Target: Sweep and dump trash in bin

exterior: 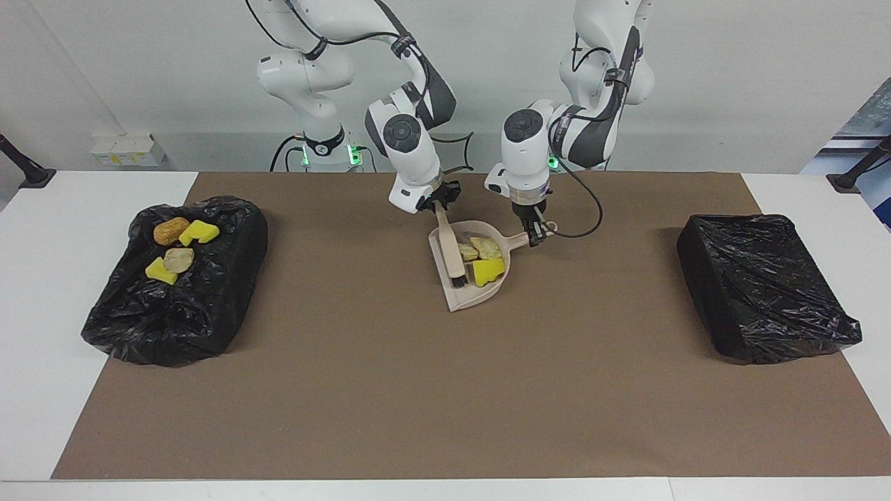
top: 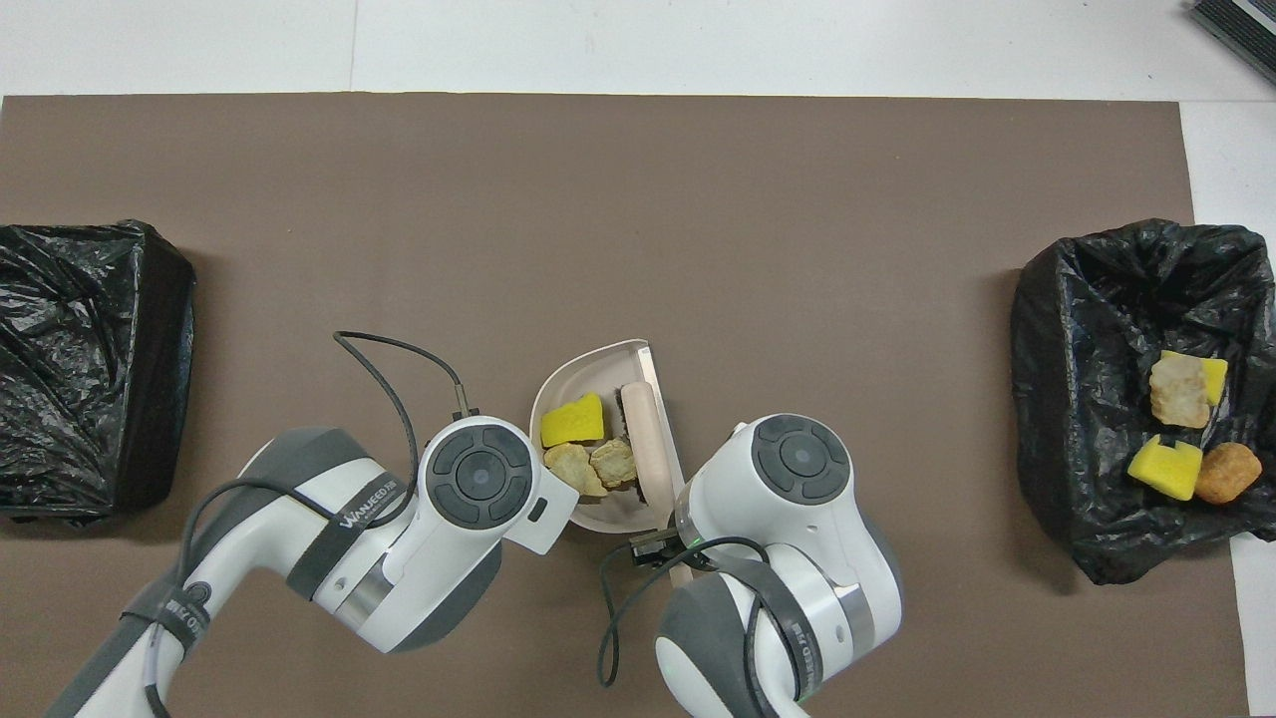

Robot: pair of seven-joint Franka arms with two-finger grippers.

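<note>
Altogether three scraps point(top: 583, 449) in dustpan point(top: 568, 374), four in bin point(top: 1097, 299).

We see a brown mat point(exterior: 445, 390) covering most of the white table point(exterior: 42, 390). Toward the left arm's end sits a black-wrapped box point(exterior: 762, 285), its top covered. A white box point(exterior: 125, 149) sits by the wall.

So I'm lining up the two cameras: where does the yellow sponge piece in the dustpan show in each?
Facing view: yellow sponge piece at centre, in the dustpan, beside the brush.
Overhead view: sponge just below centre, in the dustpan.
Shared landmark: the trash-filled bin at the right arm's end.
</note>
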